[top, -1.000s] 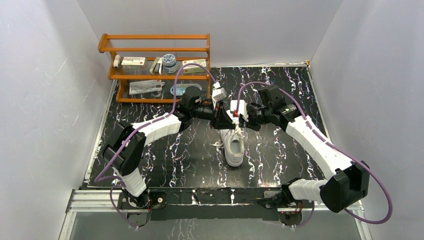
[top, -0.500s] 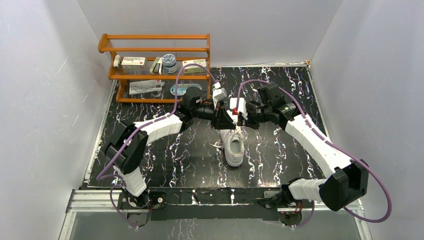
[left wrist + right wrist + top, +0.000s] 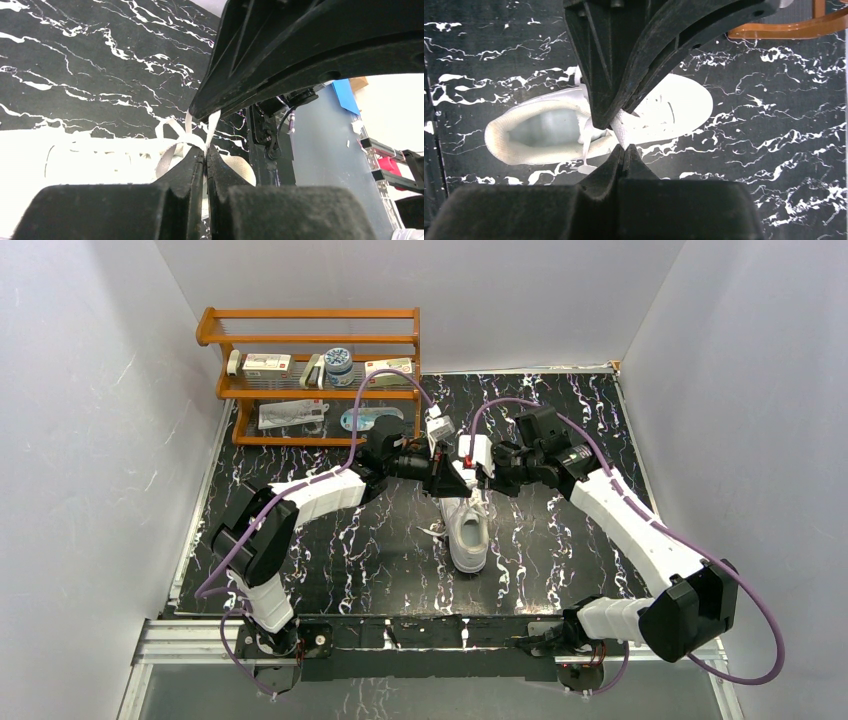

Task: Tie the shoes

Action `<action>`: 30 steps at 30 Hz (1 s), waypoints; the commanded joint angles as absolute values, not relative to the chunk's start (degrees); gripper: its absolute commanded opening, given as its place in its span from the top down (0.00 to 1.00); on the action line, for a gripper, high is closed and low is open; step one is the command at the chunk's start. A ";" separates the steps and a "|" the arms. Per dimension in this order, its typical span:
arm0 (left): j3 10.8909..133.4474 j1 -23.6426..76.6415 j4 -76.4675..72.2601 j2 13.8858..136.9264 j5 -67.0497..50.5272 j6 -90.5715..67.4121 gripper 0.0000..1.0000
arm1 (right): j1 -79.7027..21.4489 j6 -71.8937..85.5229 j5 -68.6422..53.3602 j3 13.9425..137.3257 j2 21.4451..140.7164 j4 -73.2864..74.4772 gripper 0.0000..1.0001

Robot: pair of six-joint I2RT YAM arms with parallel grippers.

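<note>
Bright, even overhead light; soft shadows on the marbled table [image 3: 330, 550]. Left wrist view: white sneaker [image 3: 75, 160] overexposed at 8 o'clock, near fingers [image 3: 125, 210] blurred at 6 o'clock. Right wrist view dimmer, its fingers [image 3: 674, 210] likewise soft.

Sneaker [image 3: 468, 535], under both claws: white throughout, upper, sole and laces [image 3: 166, 159] alike.
Table top [image 3: 330, 550], beneath the claws: black, veined with white marbling.
Left gripper [image 3: 205, 152], right gripper [image 3: 623, 149]: matt black fingers.
Left arm [image 3: 310, 495], right arm [image 3: 640, 530], behind the claws: white shells, black joints, purple cables [image 3: 385, 370].
Rack [image 3: 310, 313], beyond the left claw: orange-brown wood.
Walls [image 3: 100, 440]: pale grey.
</note>
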State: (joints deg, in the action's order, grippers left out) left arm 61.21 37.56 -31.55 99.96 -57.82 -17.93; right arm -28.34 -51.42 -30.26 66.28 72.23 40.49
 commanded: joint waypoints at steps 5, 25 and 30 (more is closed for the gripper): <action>60.45 37.53 -29.16 97.25 -54.26 -22.62 1.00 | -31.09 -49.34 -21.00 70.21 72.16 35.25 0.95; 53.73 37.44 -41.98 96.43 -51.44 -35.45 1.00 | -42.18 -44.72 4.35 65.11 75.09 10.94 0.76; 53.64 37.35 -43.68 97.22 -51.60 -37.15 1.00 | -42.05 -42.80 -1.83 63.66 79.26 5.19 0.91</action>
